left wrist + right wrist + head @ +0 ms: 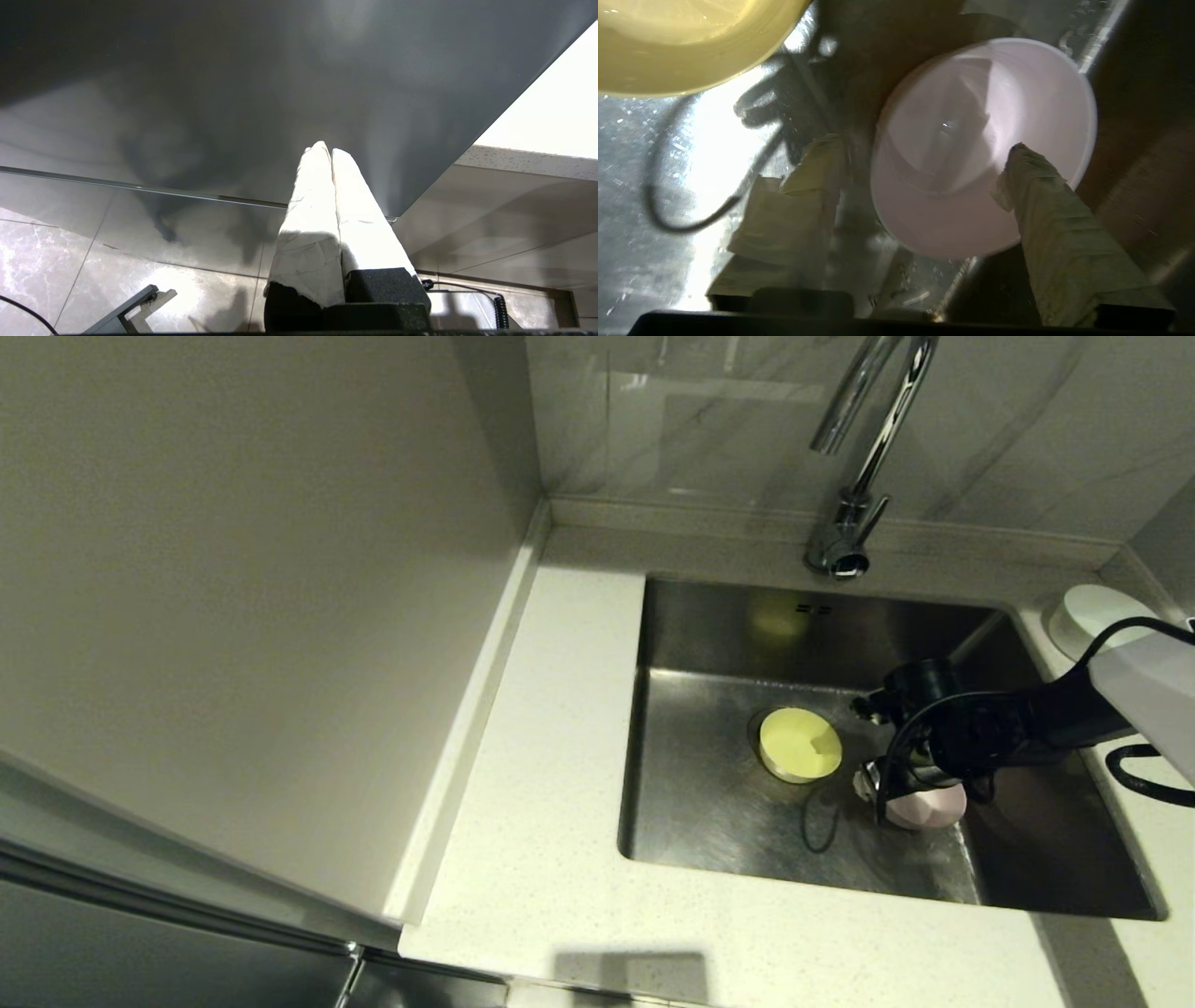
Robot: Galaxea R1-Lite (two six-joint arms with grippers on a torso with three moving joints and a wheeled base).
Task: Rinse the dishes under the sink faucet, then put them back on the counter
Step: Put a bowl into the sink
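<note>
Right up close, the pink bowl (985, 149) sits on the sink (709, 803) floor, mouth up; one padded finger (1045, 200) of the right gripper (882, 784) hangs over its rim and the other stands outside the wall, so the jaws are parted around that rim with a visible gap, gripping nothing; whether the pad touches the rim I cannot tell; the bowl lies straight ahead of the jaws, slightly toward the sink's right wall, and being round it offers no long axis to line up with; just beside it, over the drain, rests the yellow-green bowl (800, 744), apart from the pink one; a white bowl (1088, 616) waits on the tabletop (551, 803) at the far right corner; the faucet (864, 457) arches above the back of the sink, no water seen running; the right arm is plainly the nearer one; the left gripper (331, 154) is parked well away, jaws pressed together and empty.
</note>
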